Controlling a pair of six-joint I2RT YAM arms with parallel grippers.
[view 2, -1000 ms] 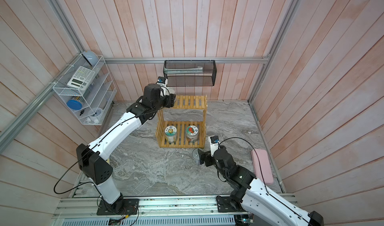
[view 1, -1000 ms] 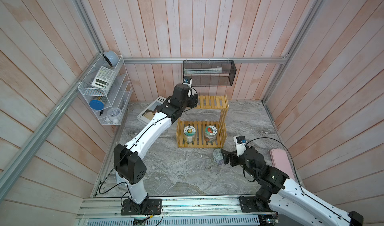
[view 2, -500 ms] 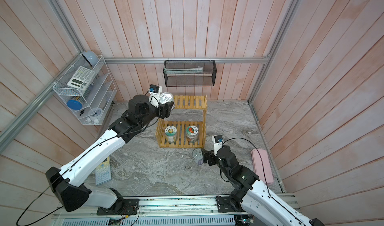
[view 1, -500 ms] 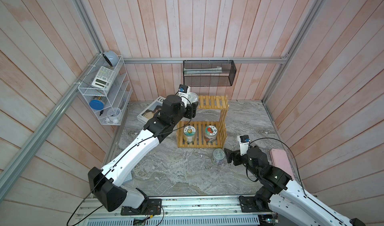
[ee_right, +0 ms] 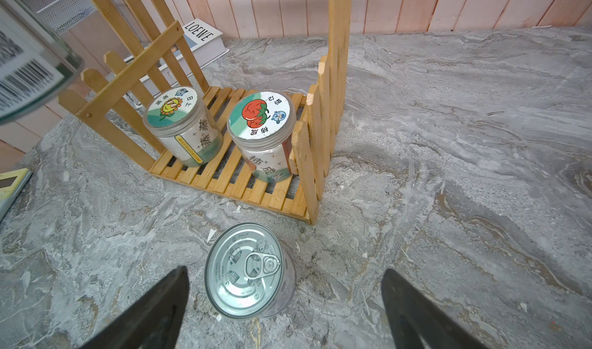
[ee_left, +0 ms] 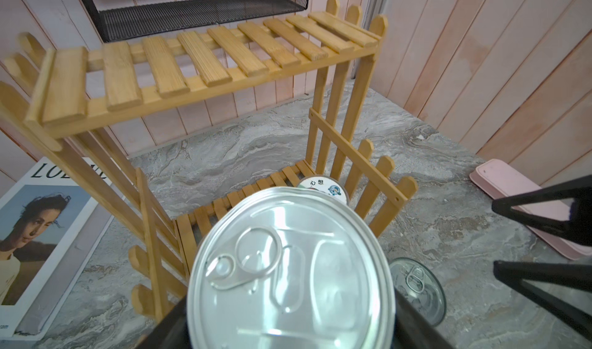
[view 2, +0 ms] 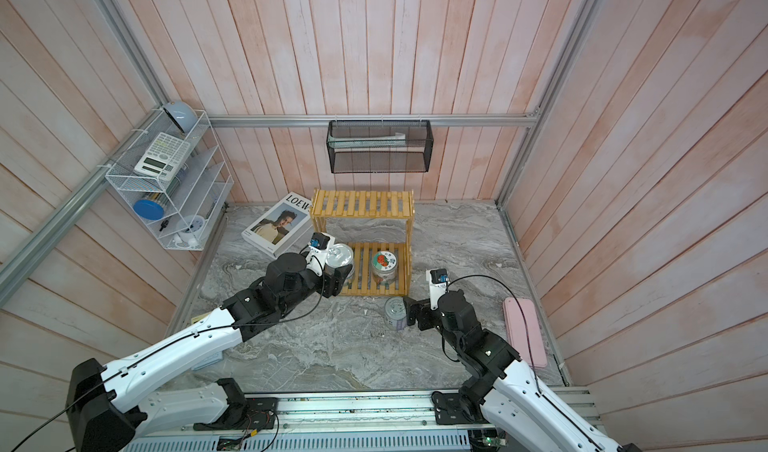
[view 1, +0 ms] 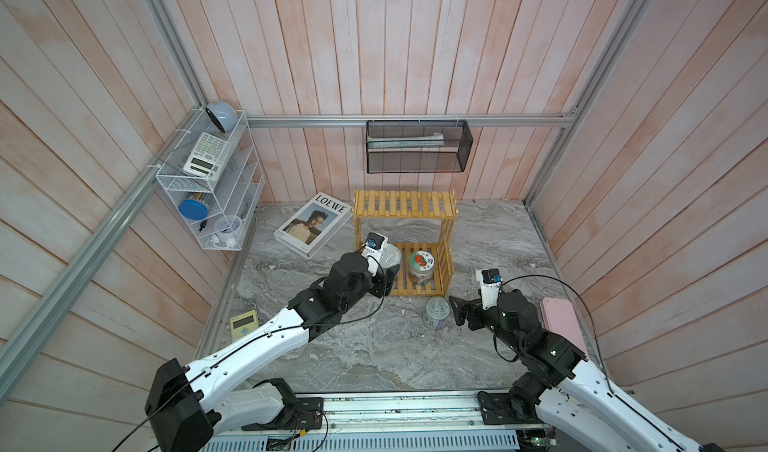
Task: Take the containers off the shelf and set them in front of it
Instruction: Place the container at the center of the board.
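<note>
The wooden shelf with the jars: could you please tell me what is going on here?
The robot is clearing containers off the shelf. The left gripper holds one tin can in the air by the lower tier. A second can stands on the table in front of the shelf, with the right gripper open above and beside it. The flower-lid jar and the tomato-lid jar sit on the lower tier; the top tier is bare.

The book [view 1: 312,230] reads "LOEWE", the tomato jar [ee_right: 259,115] "心想".
</note>
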